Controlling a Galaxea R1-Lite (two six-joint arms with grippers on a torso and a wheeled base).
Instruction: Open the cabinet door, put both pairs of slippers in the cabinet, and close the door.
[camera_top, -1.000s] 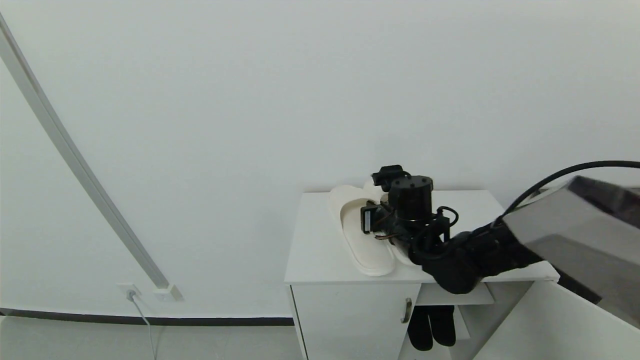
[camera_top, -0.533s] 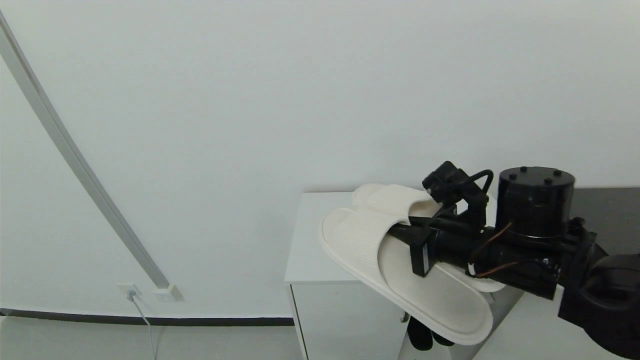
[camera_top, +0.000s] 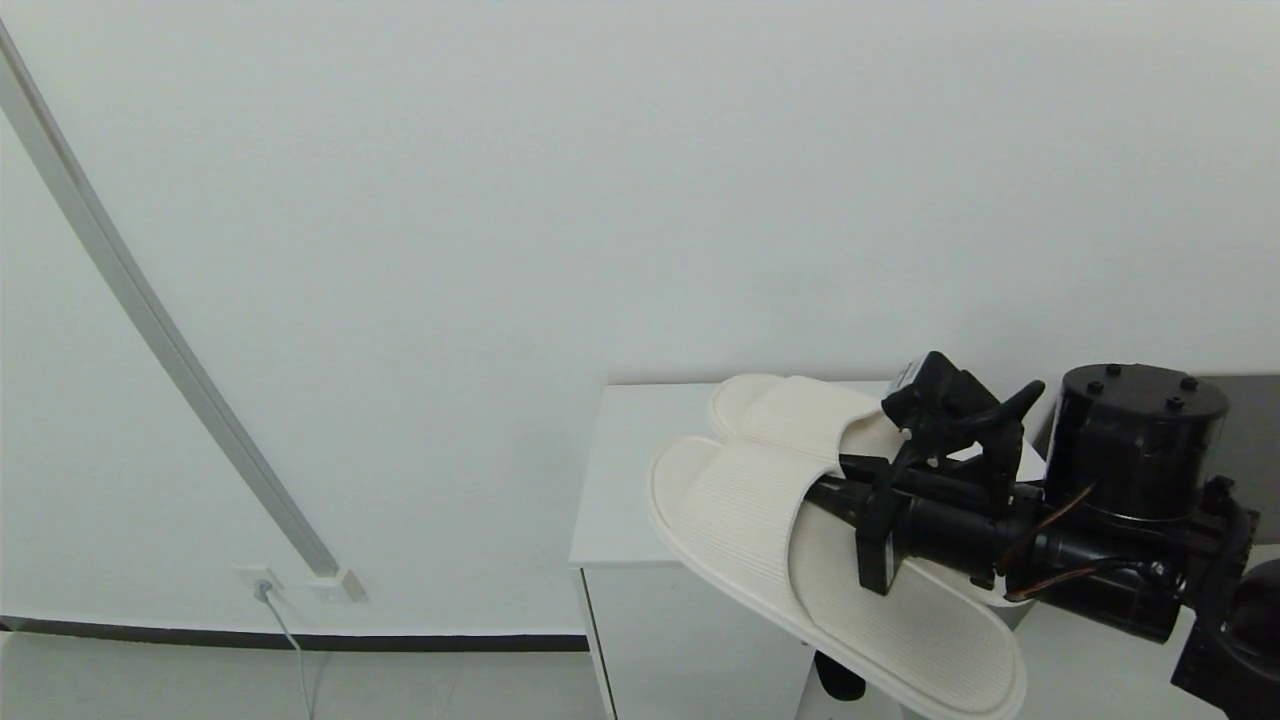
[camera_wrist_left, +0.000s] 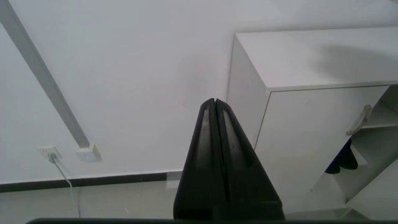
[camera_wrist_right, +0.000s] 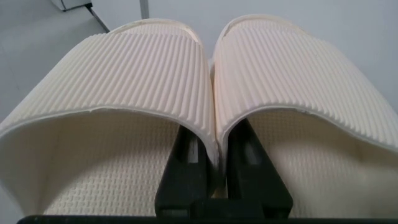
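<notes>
Gripping two cream ribbed slippers by their inner strap edges, right pincer clamped, pair held in the air near the smooth white cabinet, left pincer flat black fingers pressed together, empty.

The right tool had its fingertips buried under the straps of the white slippers, and the near slipper's heel ran off the bottom edge. The slippers and the tool hid the right half of the cabinet. The cabinet's base was cut off. Of the black slippers inside, only one toe showed.
</notes>
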